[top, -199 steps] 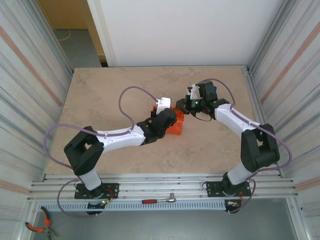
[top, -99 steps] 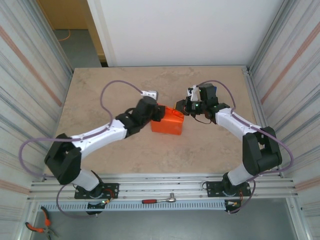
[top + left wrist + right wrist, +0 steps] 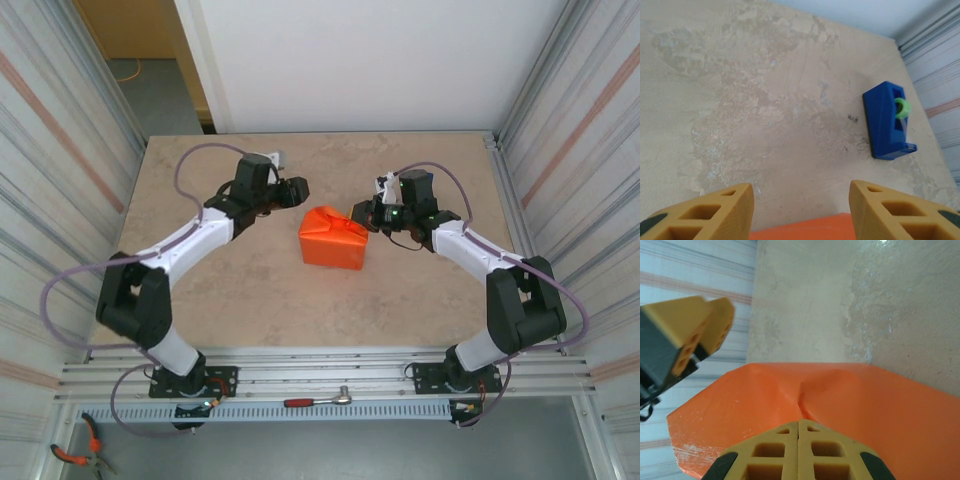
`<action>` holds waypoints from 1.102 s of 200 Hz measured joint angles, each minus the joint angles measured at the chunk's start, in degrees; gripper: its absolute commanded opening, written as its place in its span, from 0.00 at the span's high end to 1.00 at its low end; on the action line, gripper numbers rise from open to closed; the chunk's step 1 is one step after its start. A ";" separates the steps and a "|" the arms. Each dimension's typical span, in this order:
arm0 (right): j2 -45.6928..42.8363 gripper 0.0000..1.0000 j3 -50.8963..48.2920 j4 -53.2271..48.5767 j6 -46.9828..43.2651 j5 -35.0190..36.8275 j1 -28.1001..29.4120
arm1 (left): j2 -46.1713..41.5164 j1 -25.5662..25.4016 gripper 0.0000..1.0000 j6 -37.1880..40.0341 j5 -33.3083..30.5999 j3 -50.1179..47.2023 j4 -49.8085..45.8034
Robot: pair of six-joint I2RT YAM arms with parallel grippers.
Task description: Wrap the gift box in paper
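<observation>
left end effector [image 3: 299,190]: yellow plastic fingers [image 3: 715,212] spread, nothing between them; hangs at 11 o'clock of the bright orange thin paper sheet [image 3: 332,240], apart from it; a second ago it lay on top of that sheet, so it has let go and swung off
right end effector [image 3: 357,213]: fingers pressed together, tips against the folded end at the sheet's 1 o'clock corner; whether a ply is nipped between them I cannot tell; no change over the last second
orange sheet: folded up into a wedge-topped parcel near the middle of the beige stone-patterned tabletop [image 3: 220,290]; kept its shape once released; a creased seam shows in the right wrist view
pale pink cardboard gift box: hidden; judged to sit inside the parcel
blue plastic tape dispenser [image 3: 887,120]: green roll in it; at 2 o'clock in the left wrist view, well apart from the parcel
meaning: the folds seem to hold by themselves; the freed arm faces the dispenser, so taping is probably next; the pinned end may spring open if released
count: end effectors, two; orange sheets, one; tape dispensers, one; boxes, one, wrapped
</observation>
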 measured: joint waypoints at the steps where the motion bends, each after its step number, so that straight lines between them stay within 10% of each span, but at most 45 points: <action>1: 0.00 1.00 0.00 0.00 0.00 0.00 0.00 | 0.17 0.00 0.46 0.02 0.07 0.13 -0.04; 103: 0.04 1.00 0.00 0.09 0.00 0.00 0.00 | 11.32 0.09 0.48 8.20 14.88 11.74 -6.67; 220: 0.04 1.00 0.17 -0.24 0.02 -0.02 -0.04 | -15.47 -8.13 0.47 4.83 -8.96 -11.08 1.38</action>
